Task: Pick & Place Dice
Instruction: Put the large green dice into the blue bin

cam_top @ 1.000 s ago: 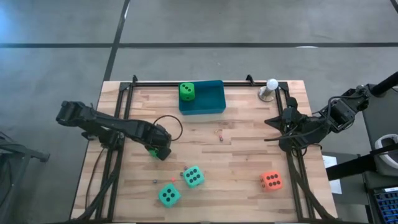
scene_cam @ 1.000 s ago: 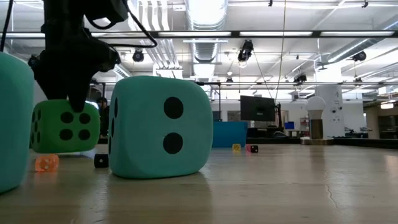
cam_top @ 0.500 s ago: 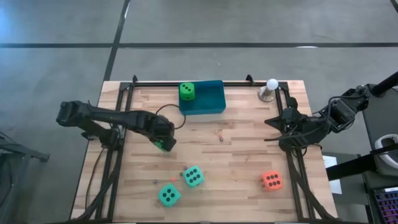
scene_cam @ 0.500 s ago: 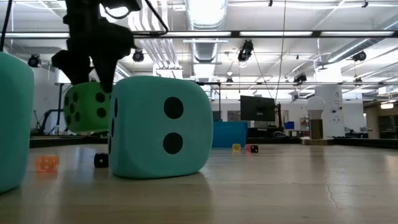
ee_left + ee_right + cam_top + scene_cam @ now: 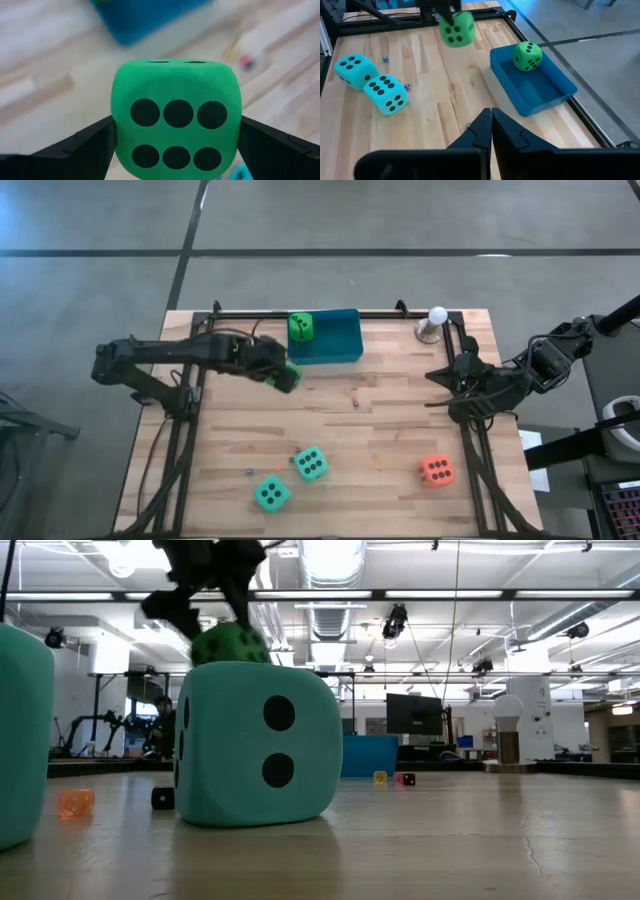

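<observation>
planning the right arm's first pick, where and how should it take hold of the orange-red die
Take the orange-red die across two opposite side faces, coming straight down from above. It sits flat on the table with open wood on every side, well apart from the teal dice, so the right claw likely has room to straddle it.

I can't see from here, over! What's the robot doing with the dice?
Left gripper shut on a green die, lifted, beside the blue tray. Right gripper shut, empty, waiting at the table's right edge. Another green die already in tray. Path clear.
</observation>
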Controlling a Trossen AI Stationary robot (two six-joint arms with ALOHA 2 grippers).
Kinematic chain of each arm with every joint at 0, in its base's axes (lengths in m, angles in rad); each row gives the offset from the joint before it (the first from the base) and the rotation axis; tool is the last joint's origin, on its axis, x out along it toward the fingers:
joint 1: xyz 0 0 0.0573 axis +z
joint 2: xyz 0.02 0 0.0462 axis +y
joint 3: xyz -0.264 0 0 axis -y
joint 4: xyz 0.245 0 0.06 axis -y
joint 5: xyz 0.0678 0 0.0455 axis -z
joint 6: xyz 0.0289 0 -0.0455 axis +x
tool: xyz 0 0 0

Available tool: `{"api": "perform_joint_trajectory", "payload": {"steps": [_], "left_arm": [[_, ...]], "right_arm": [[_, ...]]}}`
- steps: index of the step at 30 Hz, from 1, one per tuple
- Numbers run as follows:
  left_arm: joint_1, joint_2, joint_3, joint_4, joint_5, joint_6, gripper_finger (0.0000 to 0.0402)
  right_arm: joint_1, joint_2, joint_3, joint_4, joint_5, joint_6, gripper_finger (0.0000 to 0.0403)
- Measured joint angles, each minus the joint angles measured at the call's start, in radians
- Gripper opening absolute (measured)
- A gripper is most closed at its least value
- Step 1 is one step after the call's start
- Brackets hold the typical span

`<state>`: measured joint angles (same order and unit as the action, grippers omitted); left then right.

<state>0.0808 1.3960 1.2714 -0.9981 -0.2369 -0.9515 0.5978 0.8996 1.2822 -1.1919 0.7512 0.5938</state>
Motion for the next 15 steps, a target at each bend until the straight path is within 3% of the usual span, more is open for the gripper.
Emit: {"api": "perform_joint_trajectory", "payload": {"steps": [8, 15], "left_arm": [[0.095, 0.014, 0.039, 0.197, -0.062, 0.064, 0.0370], [0.192, 0.117, 0.064, 0.218, -0.040, 0.062, 0.0370]], "right_arm": [[0.000, 0.000, 0.000, 0.000, 0.000, 0.000, 0.0008], [0.000, 0.000, 0.000, 0.000, 0.000, 0.000, 0.0008]]}}
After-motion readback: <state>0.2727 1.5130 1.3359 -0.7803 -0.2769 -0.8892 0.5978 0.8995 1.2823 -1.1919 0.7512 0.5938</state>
